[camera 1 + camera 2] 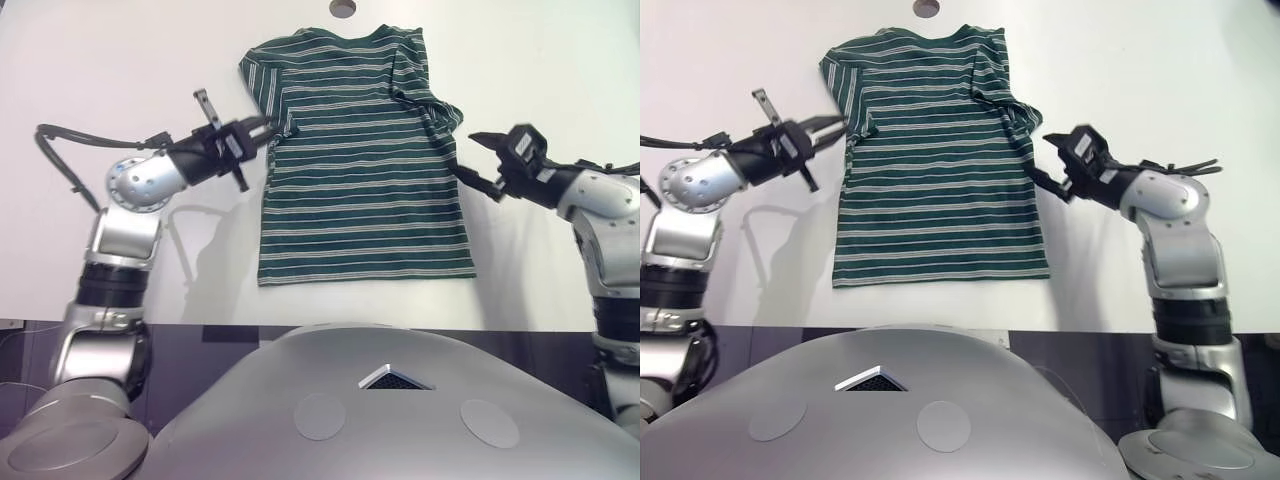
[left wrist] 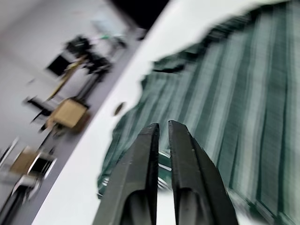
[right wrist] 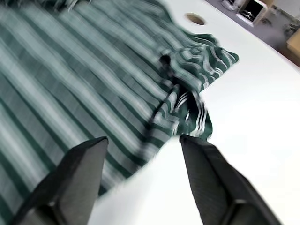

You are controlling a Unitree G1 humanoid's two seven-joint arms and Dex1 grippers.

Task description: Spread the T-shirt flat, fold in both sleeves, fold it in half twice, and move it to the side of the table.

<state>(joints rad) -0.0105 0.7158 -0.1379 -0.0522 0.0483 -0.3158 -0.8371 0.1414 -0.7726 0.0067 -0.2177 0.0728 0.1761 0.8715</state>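
A dark green T-shirt (image 1: 365, 165) with white stripes lies mostly flat on the white table (image 1: 120, 60), collar at the far side. Its left sleeve (image 1: 262, 85) lies folded in partly over the body, while the right sleeve (image 3: 197, 70) is bunched and wrinkled. My left gripper (image 1: 262, 127) is at the shirt's left edge just below that sleeve, fingers (image 2: 180, 154) shut with no cloth visibly between them. Just off the shirt's right edge below the bunched sleeve, my right gripper (image 1: 478, 160) is open, and nothing sits between its fingers (image 3: 82, 164).
A round hole (image 1: 343, 8) is set in the table just beyond the collar. Bare white table extends to the left and right of the shirt. The table's front edge (image 1: 150, 323) runs just below the shirt's hem.
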